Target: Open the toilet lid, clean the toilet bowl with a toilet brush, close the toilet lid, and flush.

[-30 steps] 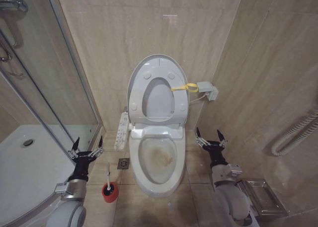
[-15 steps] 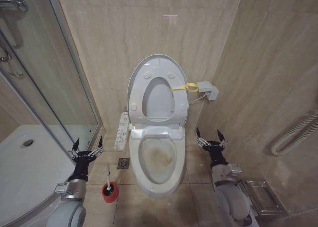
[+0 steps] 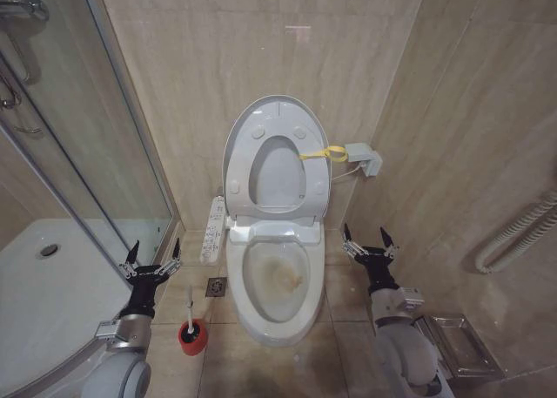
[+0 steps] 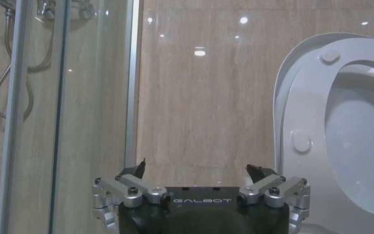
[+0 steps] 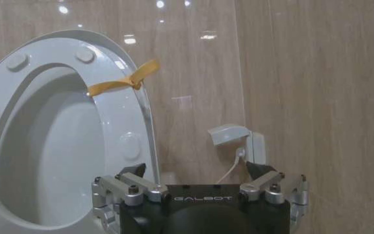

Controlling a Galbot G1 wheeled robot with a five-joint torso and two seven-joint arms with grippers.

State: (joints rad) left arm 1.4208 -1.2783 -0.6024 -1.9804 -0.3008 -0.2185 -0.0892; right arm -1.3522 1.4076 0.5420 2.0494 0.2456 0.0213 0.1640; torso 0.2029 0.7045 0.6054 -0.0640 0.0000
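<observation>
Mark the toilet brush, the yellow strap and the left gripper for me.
toilet brush (image 3: 189,304): head view, on the white handle above the red cup.
yellow strap (image 5: 115,84): right wrist view, on the loop at the lid's edge.
left gripper (image 3: 153,256): head view, midway between its open fingertips.

toilet lid (image 3: 277,119) raised | toilet bowl (image 3: 277,280) stained | toilet brush (image 3: 191,321) in holder

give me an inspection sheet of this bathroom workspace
surface: beige tiled floor, square drain.
job's things: white oval plastic toilet lid raised with ring seat; white ceramic toilet bowl stained brownish; white-handled toilet brush upright in red holder cup.
clutter: metal tray on floor.
grippers: left gripper open, empty, near brush; right gripper open, empty, beside bowl.
cables: white cord at wall socket.
surroundings: glass shower enclosure, white hose.
</observation>
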